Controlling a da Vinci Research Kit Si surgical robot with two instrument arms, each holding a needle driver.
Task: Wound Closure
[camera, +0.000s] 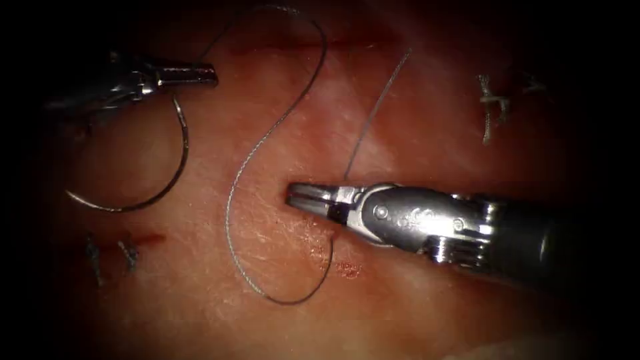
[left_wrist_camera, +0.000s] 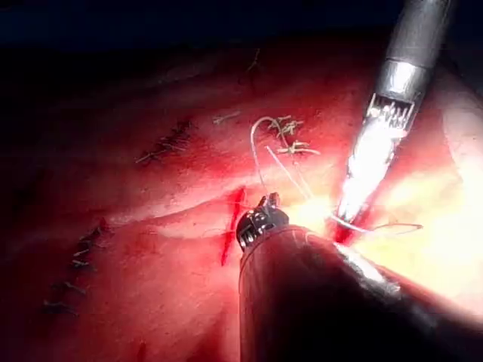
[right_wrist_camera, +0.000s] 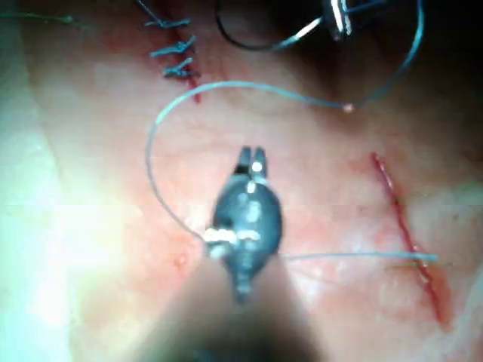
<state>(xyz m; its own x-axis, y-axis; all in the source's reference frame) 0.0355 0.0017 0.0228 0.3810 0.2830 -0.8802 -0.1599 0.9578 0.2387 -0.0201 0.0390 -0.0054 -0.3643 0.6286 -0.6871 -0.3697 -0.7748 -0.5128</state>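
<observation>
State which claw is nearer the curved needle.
Left. The left claw grips the needle at its thread end, the curve hanging free above the tissue. The right claw lies well to the needle's right, beside the thread loop.

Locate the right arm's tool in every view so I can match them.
Endoscope view: right tool enters from the right, empty jaws slightly open, over the tissue beside the thread loop.
Left wrist view: right tool brightly lit, beyond the left tool.
Right wrist view: its own tip, thread passing beneath.
Shared landmark: left tool, jaws shut on the needle near its tail; needle out of the tissue.
</observation>
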